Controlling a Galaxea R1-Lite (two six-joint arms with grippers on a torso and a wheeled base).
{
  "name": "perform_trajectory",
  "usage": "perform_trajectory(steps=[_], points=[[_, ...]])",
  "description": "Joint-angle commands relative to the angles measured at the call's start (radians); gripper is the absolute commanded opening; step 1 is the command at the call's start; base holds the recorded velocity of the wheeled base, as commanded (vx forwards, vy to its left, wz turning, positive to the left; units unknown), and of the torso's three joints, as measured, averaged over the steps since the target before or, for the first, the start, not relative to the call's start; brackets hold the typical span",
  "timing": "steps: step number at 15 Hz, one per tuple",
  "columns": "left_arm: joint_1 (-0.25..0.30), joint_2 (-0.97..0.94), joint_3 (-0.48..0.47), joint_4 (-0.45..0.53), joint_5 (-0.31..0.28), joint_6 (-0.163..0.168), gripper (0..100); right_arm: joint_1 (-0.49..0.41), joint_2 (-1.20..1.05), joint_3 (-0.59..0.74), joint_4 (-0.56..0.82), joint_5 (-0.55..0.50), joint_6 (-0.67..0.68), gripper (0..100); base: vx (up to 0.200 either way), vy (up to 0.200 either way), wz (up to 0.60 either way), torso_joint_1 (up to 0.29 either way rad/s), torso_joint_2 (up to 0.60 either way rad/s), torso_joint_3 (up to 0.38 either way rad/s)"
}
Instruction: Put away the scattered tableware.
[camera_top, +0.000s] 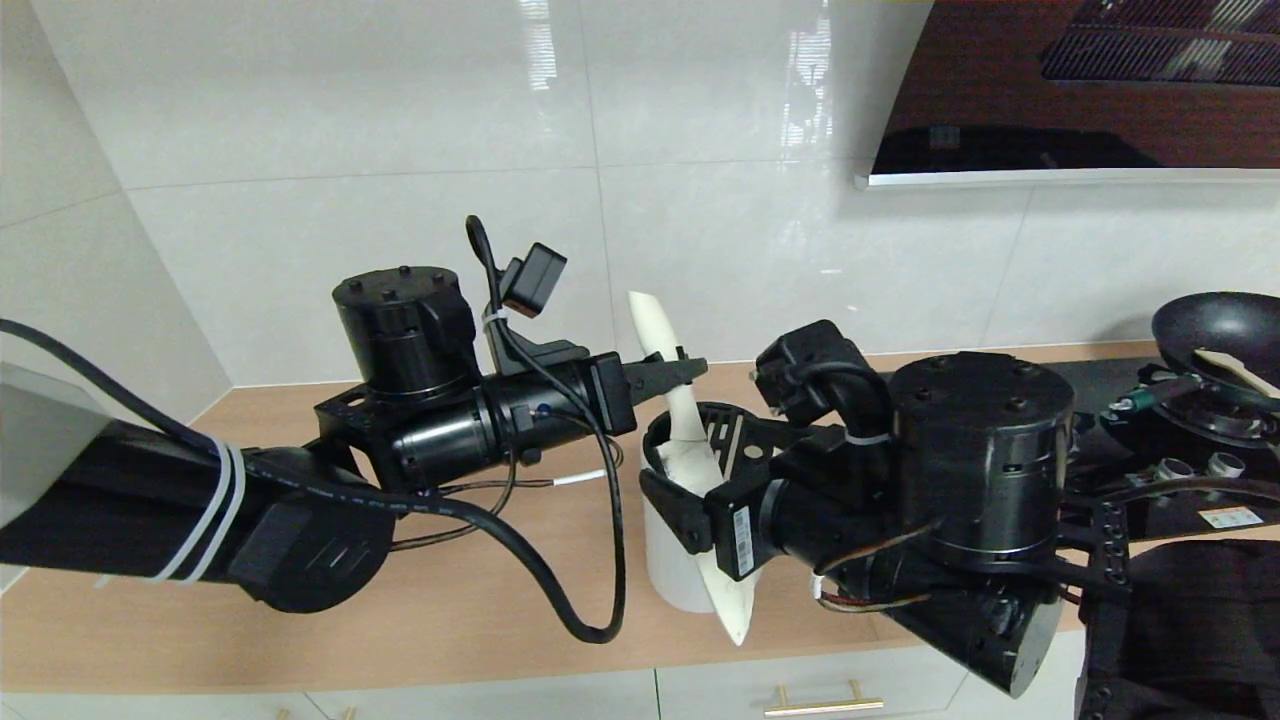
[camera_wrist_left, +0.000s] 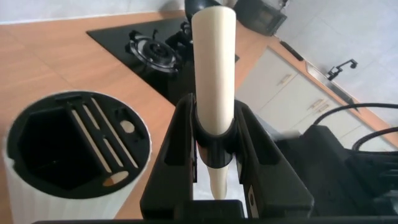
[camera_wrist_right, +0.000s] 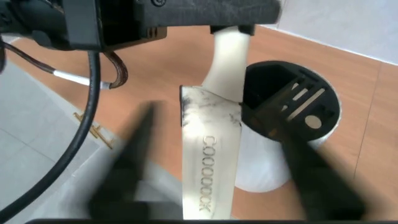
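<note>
The right gripper (camera_top: 685, 470) is flanking, its 2 fingers spread, the knife (camera_top: 688, 415) (probably light, stiff, slick-bladed and brittle), which the left gripper (camera_top: 672, 372) is sensibly pinching by its handle above the holder (camera_top: 672, 565).

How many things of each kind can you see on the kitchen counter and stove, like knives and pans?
knife: 1
white holder: 1
black pan: 1
wooden spatula: 1
Total: 4
</note>
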Motion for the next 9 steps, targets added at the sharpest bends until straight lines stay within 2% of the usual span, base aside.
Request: perform_trajectory(steps=[1, 6, 9], points=[[0.006, -0.025, 0.000, -0.005, 0.011, -0.001, 0, -0.049, -0.072, 0.002, 0.000, -0.002, -0.004, 100, 0.000, 0.000, 0.00, 0.000, 0.00, 0.000], [0.060, -0.062, -0.029, -0.084, 0.105, 0.007, 0, -0.231, -0.214, 0.019, 0.009, 0.001, -0.030, 100, 0.000, 0.000, 0.00, 0.000, 0.00, 0.000], [0.081, -0.062, -0.035, -0.149, 0.122, 0.015, 0, -0.273, -0.226, 0.017, 0.009, 0.007, -0.040, 100, 0.000, 0.000, 0.00, 0.000, 0.00, 0.000]])
